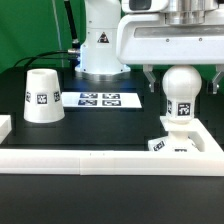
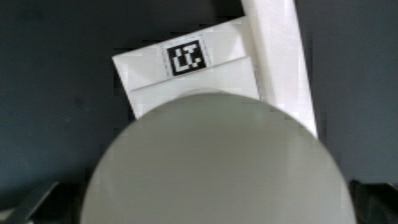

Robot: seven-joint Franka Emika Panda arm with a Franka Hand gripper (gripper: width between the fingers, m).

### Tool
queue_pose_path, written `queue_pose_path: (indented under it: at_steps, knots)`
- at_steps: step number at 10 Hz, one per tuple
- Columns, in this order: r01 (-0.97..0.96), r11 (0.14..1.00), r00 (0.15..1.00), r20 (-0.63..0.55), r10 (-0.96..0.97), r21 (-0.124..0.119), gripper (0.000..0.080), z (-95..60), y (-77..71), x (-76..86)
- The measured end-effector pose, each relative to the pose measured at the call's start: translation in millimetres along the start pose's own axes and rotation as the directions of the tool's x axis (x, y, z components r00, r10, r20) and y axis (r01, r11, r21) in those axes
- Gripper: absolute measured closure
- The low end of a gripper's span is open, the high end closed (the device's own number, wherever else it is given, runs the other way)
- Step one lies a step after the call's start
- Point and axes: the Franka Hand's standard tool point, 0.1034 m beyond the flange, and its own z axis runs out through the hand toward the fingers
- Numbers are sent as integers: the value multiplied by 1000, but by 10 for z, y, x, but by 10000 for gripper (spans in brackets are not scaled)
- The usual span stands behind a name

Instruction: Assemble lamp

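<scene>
The white ball-headed bulb [image 1: 181,95] stands upright on the flat square base [image 1: 158,146] at the exterior view's right. My gripper [image 1: 181,82] hangs over it with one finger on each side of the ball head, and a small gap shows on both sides, so it is open. In the wrist view the ball [image 2: 214,160] fills most of the picture, with the base and its tag [image 2: 178,75] beyond it. The truncated-cone shade [image 1: 42,95] stands alone on the table at the exterior view's left.
The long white rail [image 1: 100,160] runs along the front, turns up at the right behind the base, and shows in the wrist view [image 2: 281,60]. The marker board [image 1: 100,99] lies mid-table. The arm's white pedestal [image 1: 100,50] stands at the back.
</scene>
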Motion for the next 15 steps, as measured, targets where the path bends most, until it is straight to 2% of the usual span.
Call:
queue_pose_path:
  at_steps: [4,6,11,15]
  knots:
    - [339,941,941,0,-339,-1,101,0,-2,-1]
    - [436,900,900,1,-436,-1,101,1,-7,-3]
    - [715,699,699,6,-715,-10,101,2,-16,-8]
    - [871,491,492,20,-871,-20,101,1,16,3]
